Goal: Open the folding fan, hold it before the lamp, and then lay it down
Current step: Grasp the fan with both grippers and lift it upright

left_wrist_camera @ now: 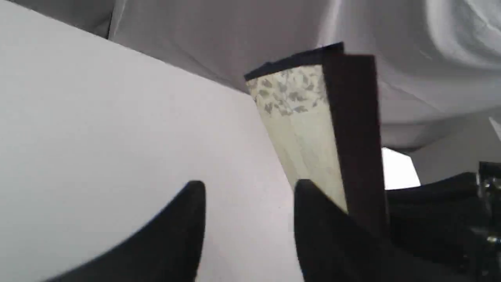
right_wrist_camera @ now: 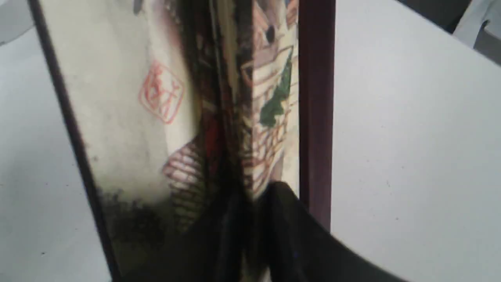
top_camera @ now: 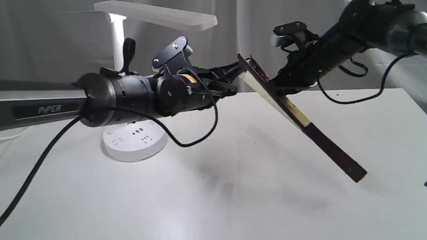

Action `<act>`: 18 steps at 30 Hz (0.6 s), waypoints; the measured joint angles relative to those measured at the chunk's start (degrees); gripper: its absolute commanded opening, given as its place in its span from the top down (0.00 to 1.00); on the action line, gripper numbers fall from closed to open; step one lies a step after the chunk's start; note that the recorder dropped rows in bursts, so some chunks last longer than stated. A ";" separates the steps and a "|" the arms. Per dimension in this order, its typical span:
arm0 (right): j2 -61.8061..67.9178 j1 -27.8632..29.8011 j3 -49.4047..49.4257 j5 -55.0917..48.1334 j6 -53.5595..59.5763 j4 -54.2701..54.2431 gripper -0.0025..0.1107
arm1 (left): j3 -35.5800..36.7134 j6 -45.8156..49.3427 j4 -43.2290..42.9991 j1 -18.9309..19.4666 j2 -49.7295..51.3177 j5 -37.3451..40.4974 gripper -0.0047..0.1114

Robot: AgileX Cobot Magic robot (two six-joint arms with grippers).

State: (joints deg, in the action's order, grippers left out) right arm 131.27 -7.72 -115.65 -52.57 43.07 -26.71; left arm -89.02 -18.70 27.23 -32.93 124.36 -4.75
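Observation:
The folding fan (top_camera: 300,120) hangs tilted above the table, its dark rib end low at the right and its paper end high. Only a few pleats are spread, showing cream paper with painted houses and a red seal (right_wrist_camera: 160,94). My right gripper (top_camera: 278,88) is shut on the fan's middle; its dark fingers (right_wrist_camera: 285,219) pinch the pleats beside the maroon guard (right_wrist_camera: 315,109). My left gripper (top_camera: 235,78) is open at the fan's upper end. The fan (left_wrist_camera: 309,129) lies just outside one finger (left_wrist_camera: 321,223), with nothing between the fingers. The white lamp (top_camera: 116,43) stands behind my left arm.
The lamp's round base (top_camera: 135,141) with sockets sits on the white table (top_camera: 233,186) under my left arm, its flat head (top_camera: 156,15) above. A black cable (top_camera: 186,140) droops from the left wrist. Grey curtain backs the scene.

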 measured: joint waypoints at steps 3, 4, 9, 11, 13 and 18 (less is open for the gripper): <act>0.00 -1.77 0.00 2.08 0.92 3.82 0.98 | 0.00 -0.12 0.45 0.00 0.00 -2.70 0.39; 0.00 -2.79 0.11 2.75 0.92 6.07 0.98 | 0.00 -0.12 0.45 0.00 0.00 -3.63 0.35; 0.00 -7.30 0.46 6.50 -2.29 17.61 0.98 | 0.00 -2.42 0.79 0.00 0.00 -4.53 0.21; 0.00 -8.68 0.46 7.23 -3.92 21.21 0.98 | 0.00 -3.75 0.79 -0.10 0.00 -4.62 0.21; -0.09 -9.49 0.46 8.17 -5.18 22.94 0.98 | 0.00 -5.95 0.79 -0.10 0.00 -4.77 0.21; -0.46 -9.80 0.46 8.71 -6.68 23.79 0.98 | 0.00 -10.28 0.56 -0.21 0.42 -6.36 0.21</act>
State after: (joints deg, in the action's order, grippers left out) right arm 130.80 -17.52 -115.19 -43.86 36.40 -2.92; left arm -89.02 -28.98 27.79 -33.14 124.77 -11.11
